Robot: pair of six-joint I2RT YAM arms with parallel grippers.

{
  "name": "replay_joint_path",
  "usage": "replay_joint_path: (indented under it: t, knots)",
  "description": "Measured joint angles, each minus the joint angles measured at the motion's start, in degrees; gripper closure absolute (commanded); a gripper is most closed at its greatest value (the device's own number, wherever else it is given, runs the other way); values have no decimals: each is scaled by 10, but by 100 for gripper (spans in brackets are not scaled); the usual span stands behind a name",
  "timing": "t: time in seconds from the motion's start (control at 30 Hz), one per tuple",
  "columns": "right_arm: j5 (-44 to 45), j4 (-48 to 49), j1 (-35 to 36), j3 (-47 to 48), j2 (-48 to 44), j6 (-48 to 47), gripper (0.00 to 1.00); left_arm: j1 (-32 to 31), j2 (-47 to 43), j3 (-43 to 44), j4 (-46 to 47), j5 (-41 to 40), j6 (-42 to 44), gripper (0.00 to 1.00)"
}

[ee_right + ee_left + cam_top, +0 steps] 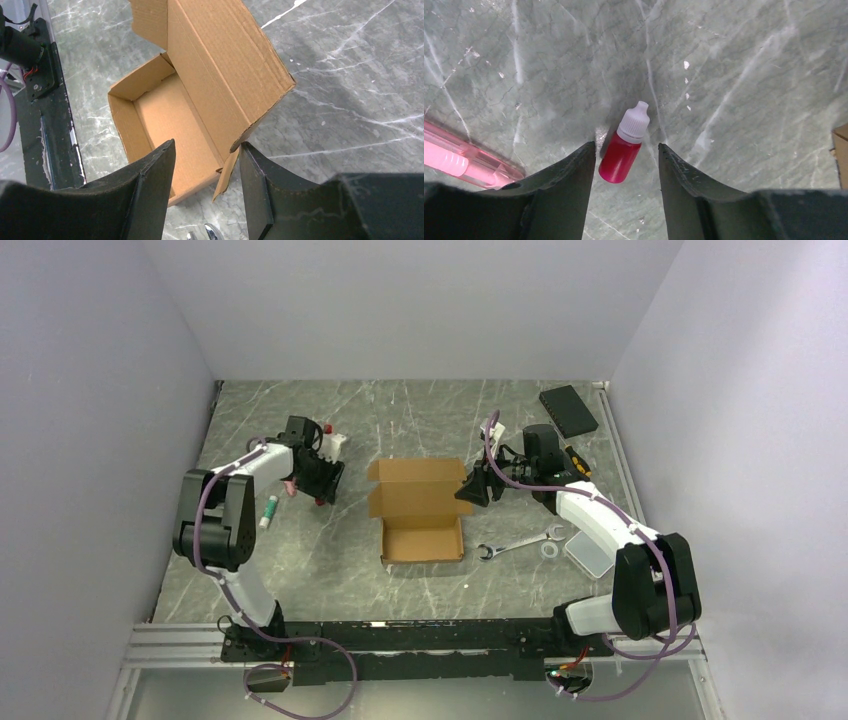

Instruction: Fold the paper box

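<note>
The raised lid of the paper box (pixel 417 502) is straddled, ungripped, at 3 o'clock by the half-wide right pincer (pixel 468 488); a pinch and fold-over are judged to be called for next.

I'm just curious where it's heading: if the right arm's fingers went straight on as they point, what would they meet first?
Probably the paper box: its loose side flap sits right between the fingers, seemingly untouched, though depth is unclear.

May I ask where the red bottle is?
Left wrist view: the red bottle lies on the table between the fingers of the left gripper, right of a pink plastic item.
</note>
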Motion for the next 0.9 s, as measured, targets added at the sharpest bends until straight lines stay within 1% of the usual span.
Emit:
replay_joint_path:
  t: [0.03, 0.1, 0.27, 0.33, 0.4, 0.53, 0.63, 0.7, 0.8, 0.9]
  knots:
    - [0, 0, 0, 0, 0, 0, 47, -2, 3, 0, 0, -7, 0, 51]
    - [0, 0, 0, 0, 1, 0, 47, -5, 8, 0, 0, -18, 1, 56]
    - [0, 0, 0, 0, 2, 0, 47, -16, 15, 6, -1, -49, 2, 85]
    - [-2, 0, 0, 0, 2, 0, 47, -24, 15, 7, -3, -62, 0, 94]
    - [-2, 0, 0, 0, 2, 0, 47, -32, 15, 11, -8, -76, -3, 99]
    - [-3, 0, 0, 0, 2, 0, 47, -43, 11, 13, -23, -97, -26, 100]
    - [-3, -1, 0, 0, 2, 0, 47, -47, -27, 5, -33, -101, -75, 100]
    - [-4, -2, 0, 0, 2, -2, 47, -48, -81, -10, -32, -97, -120, 100]
    - [-4, -2, 0, 0, 2, -2, 47, -48, -205, -60, -14, -83, -217, 100]
    - [-4, -2, 0, 0, 2, -3, 47, -48, -338, -133, 14, -50, -307, 100]
